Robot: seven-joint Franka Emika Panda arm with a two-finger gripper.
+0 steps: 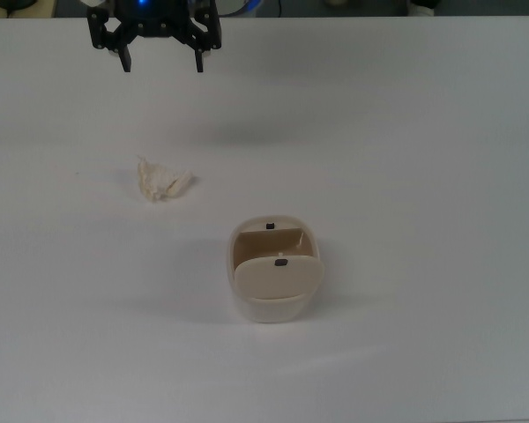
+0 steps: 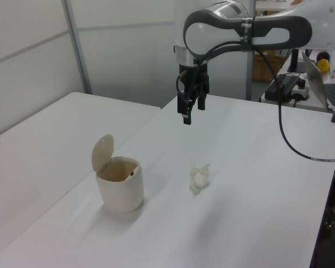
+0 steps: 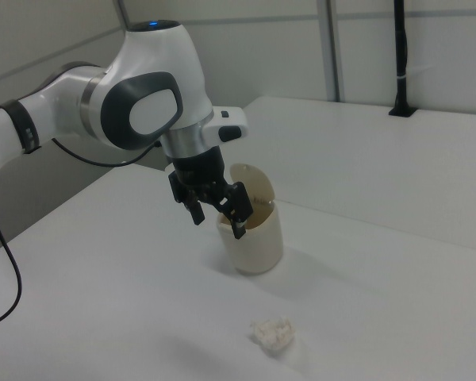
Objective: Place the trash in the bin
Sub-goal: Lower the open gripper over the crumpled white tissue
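The trash [image 1: 163,180] [image 2: 200,178] [image 3: 272,333] is a small crumpled cream-white wad lying on the white table. The bin [image 1: 274,269] [image 2: 119,182] [image 3: 255,225] is a beige tub standing upright, its flap lid tilted up so the inside shows. My gripper [image 1: 163,63] [image 2: 188,113] [image 3: 216,221] hangs open and empty well above the table, at the top view's upper left, beyond the trash and apart from both things. In the right view it overlaps the bin's near side.
The white table [image 1: 406,159] stretches wide around both things. A second white table [image 2: 39,134] stands beside it with only a thin seam between. A black cable [image 2: 290,142] trails from the arm. A laptop and clutter [image 2: 324,78] sit at the left view's far right.
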